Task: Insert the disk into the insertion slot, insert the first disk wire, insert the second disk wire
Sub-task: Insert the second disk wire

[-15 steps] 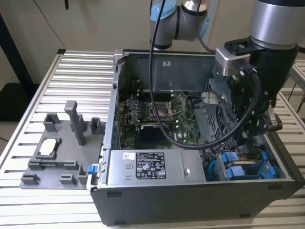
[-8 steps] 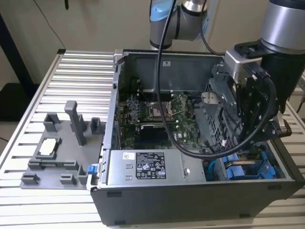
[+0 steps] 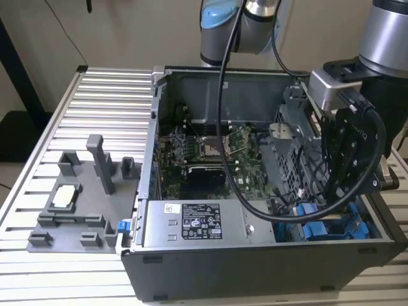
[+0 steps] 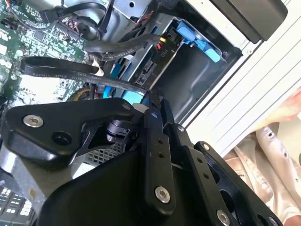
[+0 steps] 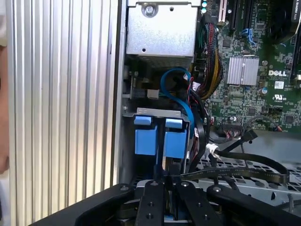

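Note:
The disk's blue carrier (image 5: 155,140) sits inside the insertion slot (image 5: 157,112), the grey metal bay at the case's front corner. It also shows as the blue carrier (image 4: 200,43) in the second wrist view and as blue plastic (image 3: 322,226) in the exterior view. My gripper (image 5: 164,179) hangs just in front of the carrier's rear. Its fingers are shut on the end of a flat black disk wire (image 5: 244,175). That wire (image 4: 70,70) runs up to the gripper (image 4: 151,96). A blue wire (image 5: 181,89) loops above the bay. In the exterior view the gripper (image 3: 328,201) reaches down into the case.
The open case (image 3: 255,268) lies on a ribbed metal table (image 3: 108,95). A silver box with a sticker (image 3: 191,223) fills the front. A grey parts fixture (image 3: 70,197) stands at the exterior view's left. Cable bundles (image 5: 211,70) crowd the motherboard (image 5: 254,70). Pale fabric (image 4: 277,150) lies beyond the table edge.

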Action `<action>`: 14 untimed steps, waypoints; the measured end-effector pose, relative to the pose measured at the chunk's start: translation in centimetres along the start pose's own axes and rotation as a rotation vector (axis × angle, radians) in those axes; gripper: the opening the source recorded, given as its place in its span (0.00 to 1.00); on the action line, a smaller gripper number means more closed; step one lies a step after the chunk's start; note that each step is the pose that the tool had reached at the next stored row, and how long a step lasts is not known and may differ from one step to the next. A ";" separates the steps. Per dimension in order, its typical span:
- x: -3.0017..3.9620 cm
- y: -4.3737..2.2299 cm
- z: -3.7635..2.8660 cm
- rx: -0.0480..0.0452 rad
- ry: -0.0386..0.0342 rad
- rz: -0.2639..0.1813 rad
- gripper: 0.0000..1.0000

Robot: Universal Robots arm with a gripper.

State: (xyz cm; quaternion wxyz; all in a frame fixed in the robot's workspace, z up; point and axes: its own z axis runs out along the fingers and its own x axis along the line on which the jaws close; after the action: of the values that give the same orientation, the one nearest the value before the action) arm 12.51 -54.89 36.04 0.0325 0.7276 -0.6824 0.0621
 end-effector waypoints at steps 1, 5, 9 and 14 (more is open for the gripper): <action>0.00 0.00 0.00 0.0000 0.0000 0.000 0.16; 0.00 0.00 0.00 0.0027 -0.0454 0.003 0.16; 0.06 0.00 0.01 0.0051 -0.0933 0.010 0.16; 0.47 0.01 0.06 0.0051 -0.1217 0.016 0.16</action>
State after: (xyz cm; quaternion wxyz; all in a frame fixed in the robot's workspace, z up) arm 12.53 -55.36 36.04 -0.0115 0.7245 -0.6889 0.0198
